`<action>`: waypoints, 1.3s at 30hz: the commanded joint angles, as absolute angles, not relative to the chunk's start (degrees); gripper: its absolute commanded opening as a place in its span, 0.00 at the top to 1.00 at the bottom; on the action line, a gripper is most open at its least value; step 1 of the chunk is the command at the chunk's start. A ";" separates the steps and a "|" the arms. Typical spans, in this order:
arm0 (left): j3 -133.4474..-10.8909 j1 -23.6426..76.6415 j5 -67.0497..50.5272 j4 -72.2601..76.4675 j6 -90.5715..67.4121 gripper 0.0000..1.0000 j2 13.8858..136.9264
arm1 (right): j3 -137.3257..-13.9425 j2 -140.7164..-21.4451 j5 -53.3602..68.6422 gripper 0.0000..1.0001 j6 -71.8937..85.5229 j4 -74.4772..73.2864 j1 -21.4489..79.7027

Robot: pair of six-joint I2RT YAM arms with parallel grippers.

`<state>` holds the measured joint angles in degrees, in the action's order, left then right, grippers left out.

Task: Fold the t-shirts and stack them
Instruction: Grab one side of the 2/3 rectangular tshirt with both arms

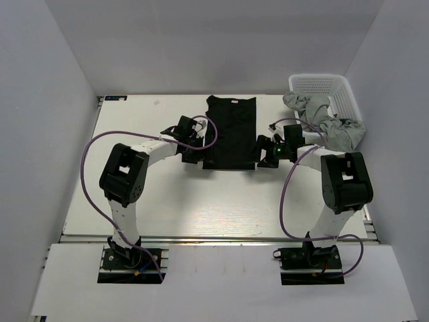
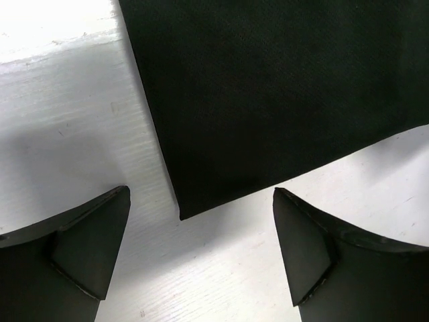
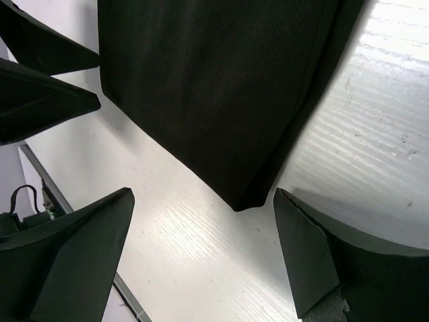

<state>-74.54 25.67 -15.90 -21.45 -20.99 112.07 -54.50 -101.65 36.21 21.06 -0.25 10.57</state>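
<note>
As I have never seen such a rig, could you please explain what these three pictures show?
Two robot arms are bolted to a white table. One picture looks down from above. The other two come from a camera on each wrist, looking past that arm's own fingers. A black t-shirt lies flat on the table, and crumpled grey t-shirts spill from a white basket at the far right. The left claw and right claw stand open at the black shirt's near corners, holding nothing.

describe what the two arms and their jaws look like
Both the left arm and right arm have white links with bulky black joints and a looping purple cable each. The jaws are matte black, tapering wedges.
</note>
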 commanded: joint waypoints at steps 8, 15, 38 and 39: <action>-73.56 26.54 -17.14 -20.13 -18.98 0.28 114.43 | -55.11 -105.99 37.00 0.14 22.94 2.55 10.72; -68.56 27.07 -17.66 -18.81 -18.98 0.44 113.91 | -53.35 -105.91 36.30 0.35 22.85 1.68 10.72; -60.83 28.65 -23.10 -22.93 -18.46 1.00 98.98 | -44.76 -90.98 37.00 1.00 15.92 -6.76 11.78; -59.95 28.65 -24.33 -22.94 -18.46 1.00 97.31 | -44.04 -89.57 36.91 1.00 15.39 -7.72 12.04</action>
<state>-61.39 28.08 -20.53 -19.11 -19.46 104.36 -45.80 -95.53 35.92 19.07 -3.33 11.35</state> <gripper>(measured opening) 0.026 0.009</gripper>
